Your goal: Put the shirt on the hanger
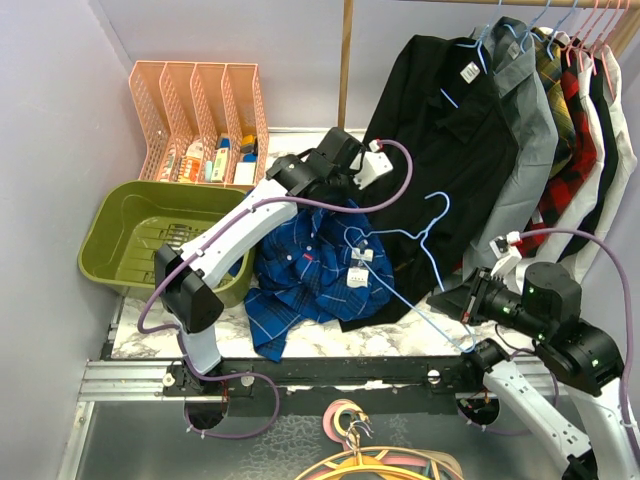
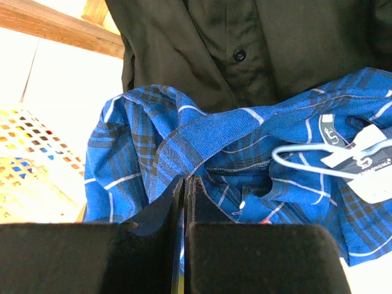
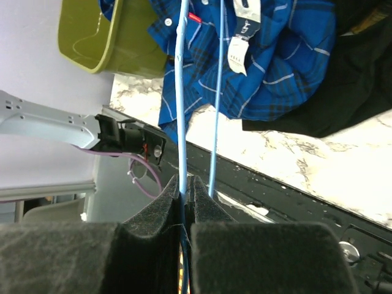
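Note:
The blue plaid shirt [image 1: 300, 270] lies crumpled on the marble table, its white tags facing up. My left gripper [image 1: 345, 195] is at the shirt's far edge, and in the left wrist view [image 2: 184, 180] it is shut on a fold of the shirt [image 2: 245, 141]. The light-blue wire hanger [image 1: 420, 236] lies slanted over the shirt, with one shoulder end beside the tags. My right gripper [image 1: 450, 298] holds the hanger's near end, and in the right wrist view [image 3: 185, 180] its jaws are shut on the wire [image 3: 182, 92].
An olive tub [image 1: 140, 230] sits at the left, with a pink file rack [image 1: 200, 120] behind it. A black shirt [image 1: 450, 130] and several other shirts [image 1: 570, 130] hang at the back right. A wooden post [image 1: 346, 60] stands behind. Loose hangers [image 1: 370, 455] are piled below the table's front edge.

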Controlling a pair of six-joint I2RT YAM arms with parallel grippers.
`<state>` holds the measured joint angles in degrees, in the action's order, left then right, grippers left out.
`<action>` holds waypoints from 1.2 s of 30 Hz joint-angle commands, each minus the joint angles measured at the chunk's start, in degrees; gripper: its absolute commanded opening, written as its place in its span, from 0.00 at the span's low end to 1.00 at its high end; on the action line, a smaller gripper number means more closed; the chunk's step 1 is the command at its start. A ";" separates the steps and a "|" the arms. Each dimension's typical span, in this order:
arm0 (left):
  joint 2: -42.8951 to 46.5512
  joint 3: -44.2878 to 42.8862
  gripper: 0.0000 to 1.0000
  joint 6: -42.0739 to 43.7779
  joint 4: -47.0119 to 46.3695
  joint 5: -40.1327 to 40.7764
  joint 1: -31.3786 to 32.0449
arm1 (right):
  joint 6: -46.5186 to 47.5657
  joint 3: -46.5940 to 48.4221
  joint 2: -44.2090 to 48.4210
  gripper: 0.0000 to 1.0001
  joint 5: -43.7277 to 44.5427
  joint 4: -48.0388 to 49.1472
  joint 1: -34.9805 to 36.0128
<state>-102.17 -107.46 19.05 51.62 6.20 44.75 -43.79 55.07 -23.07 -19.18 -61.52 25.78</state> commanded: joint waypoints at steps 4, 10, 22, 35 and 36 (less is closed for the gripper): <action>1.45 -1.99 0.00 0.31 1.45 -4.11 0.20 | 0.44 -1.23 -2.80 0.01 -3.05 13.35 -0.38; 0.86 -5.60 0.00 -0.62 2.63 -8.01 0.22 | 1.33 -2.75 -6.95 0.01 -1.55 21.19 -0.32; 1.34 -9.91 0.00 -1.49 7.30 -23.73 0.22 | 2.15 -4.95 -9.91 0.01 4.39 26.37 -0.30; 2.66 -17.87 0.00 -1.69 7.81 -24.65 0.18 | 0.70 -1.42 -10.66 0.01 12.56 26.88 -0.29; 2.75 -17.76 0.00 -1.66 7.51 -24.69 0.21 | 0.15 -2.18 -10.18 0.01 12.54 28.03 -0.29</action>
<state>-101.69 -123.76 18.22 59.02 -15.20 44.75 -41.93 52.47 -35.14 -11.22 -38.57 25.76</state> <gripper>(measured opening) 0.019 0.029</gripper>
